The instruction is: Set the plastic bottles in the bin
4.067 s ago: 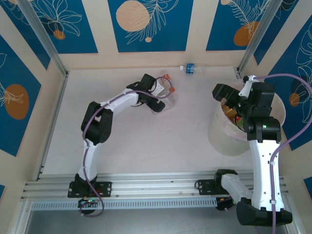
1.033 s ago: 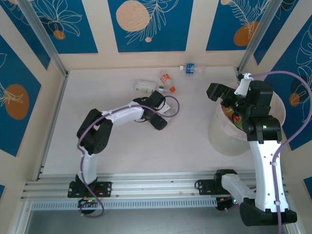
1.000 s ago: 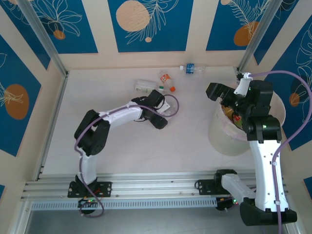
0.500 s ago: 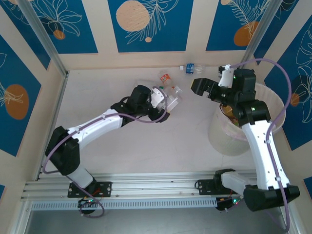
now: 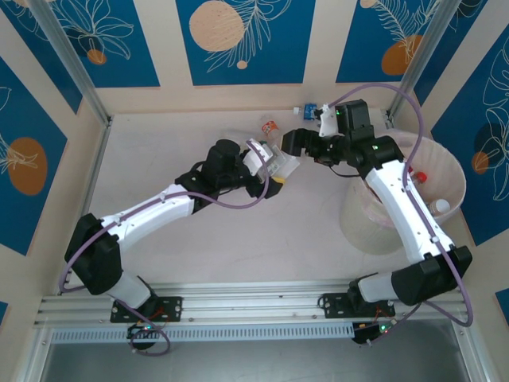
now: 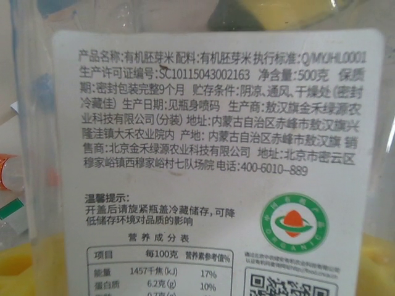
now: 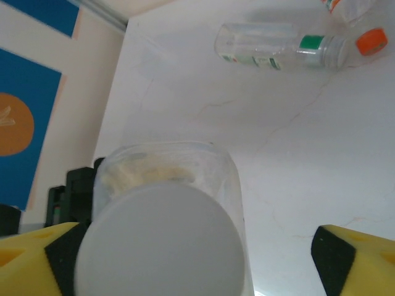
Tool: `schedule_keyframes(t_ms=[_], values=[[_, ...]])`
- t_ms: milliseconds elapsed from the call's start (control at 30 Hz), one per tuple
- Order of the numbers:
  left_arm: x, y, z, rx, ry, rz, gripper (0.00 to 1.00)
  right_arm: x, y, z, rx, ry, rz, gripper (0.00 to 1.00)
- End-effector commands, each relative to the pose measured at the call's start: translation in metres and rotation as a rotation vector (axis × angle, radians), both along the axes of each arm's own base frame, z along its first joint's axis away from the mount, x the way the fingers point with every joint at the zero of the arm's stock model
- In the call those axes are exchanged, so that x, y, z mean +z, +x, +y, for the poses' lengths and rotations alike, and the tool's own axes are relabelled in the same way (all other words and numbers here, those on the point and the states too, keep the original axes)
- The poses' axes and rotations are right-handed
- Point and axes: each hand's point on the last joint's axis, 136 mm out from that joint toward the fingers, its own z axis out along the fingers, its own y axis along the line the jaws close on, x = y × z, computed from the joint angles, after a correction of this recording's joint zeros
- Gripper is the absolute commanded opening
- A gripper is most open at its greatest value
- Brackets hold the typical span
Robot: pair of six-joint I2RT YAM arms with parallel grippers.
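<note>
My left gripper (image 5: 268,172) is shut on a clear plastic bottle (image 5: 278,162) with a white printed label (image 6: 203,154), held above the table's middle. Yellow pads (image 6: 378,266) press its sides. My right gripper (image 5: 293,143) stands open just right of it, facing the bottle's white cap (image 7: 163,243); its yellow fingers (image 7: 355,262) flank the cap, the right one apart from it. On the table behind lie a bottle with a green band (image 7: 278,46) and an orange-capped bottle (image 5: 270,126). A blue-labelled bottle (image 5: 310,111) lies by the back wall. The bin (image 5: 449,163) at the right holds several bottles.
Both arms meet over the table's centre, the right forearm (image 5: 398,199) crossing the bin's near-left rim. The back wall and a metal corner post (image 5: 413,64) stand close behind the bin. A rail (image 5: 238,306) runs along the near edge.
My left arm has lifted the labelled bottle and carried it right. My right arm has swung left, out from over the bin, to face the bottle's cap.
</note>
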Motion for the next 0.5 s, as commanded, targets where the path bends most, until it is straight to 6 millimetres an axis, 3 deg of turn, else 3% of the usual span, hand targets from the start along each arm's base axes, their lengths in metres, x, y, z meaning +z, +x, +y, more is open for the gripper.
schedule_keyframes(t_ms=[0, 100, 167, 200, 233, 300, 333, 367, 467], values=[[0.023, -0.006, -0.009, -0.039, -0.059, -0.044, 0.05, 0.006, -0.011, 0.013, 0.093, 0.033, 0.025, 0.86], [0.025, -0.002, -0.007, -0.016, -0.062, -0.051, 0.06, 0.004, -0.012, 0.014, 0.102, 0.029, 0.037, 0.77], [0.025, -0.002, -0.008, -0.021, -0.06, -0.049, 0.08, 0.007, -0.013, 0.015, 0.109, 0.037, 0.025, 0.64], [0.026, -0.002, -0.009, -0.021, -0.061, -0.046, 0.14, 0.012, -0.014, 0.014, 0.108, 0.045, 0.007, 0.58], [0.026, -0.002, -0.009, -0.021, -0.064, -0.047, 0.3, 0.017, -0.014, 0.011, 0.099, 0.047, -0.018, 0.52], [0.024, 0.002, -0.006, 0.004, -0.066, -0.054, 0.74, 0.029, -0.014, 0.0, 0.058, 0.036, -0.074, 0.46], [0.023, 0.004, -0.004, 0.027, -0.066, -0.057, 0.9, 0.036, -0.015, -0.008, 0.027, 0.025, -0.111, 0.45], [0.021, 0.006, -0.001, 0.045, -0.069, -0.062, 0.98, 0.041, -0.015, -0.017, -0.007, 0.014, -0.138, 0.44], [0.022, 0.009, 0.008, 0.088, -0.105, -0.084, 1.0, 0.065, -0.024, -0.053, -0.13, -0.011, -0.238, 0.42]])
